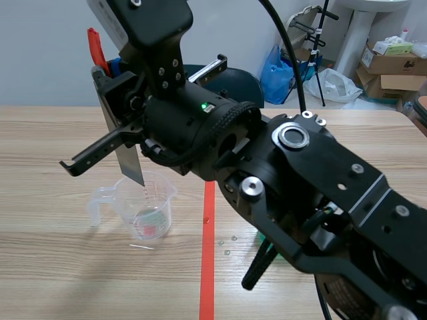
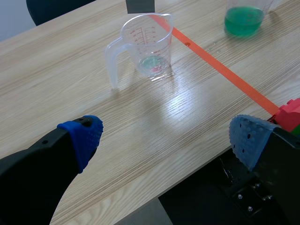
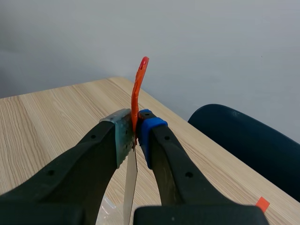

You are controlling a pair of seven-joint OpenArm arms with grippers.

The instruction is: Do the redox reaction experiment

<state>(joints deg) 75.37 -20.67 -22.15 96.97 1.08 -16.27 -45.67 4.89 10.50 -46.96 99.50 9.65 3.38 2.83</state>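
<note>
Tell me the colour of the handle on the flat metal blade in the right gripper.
Orange-red blade handle; clearest in right wrist view.

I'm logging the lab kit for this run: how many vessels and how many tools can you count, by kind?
Clear vessels: 2 (measuring cup, cup of green liquid)
Blades: 1 (orange-handled blade, clamped in the right gripper)
Total: 3
</note>
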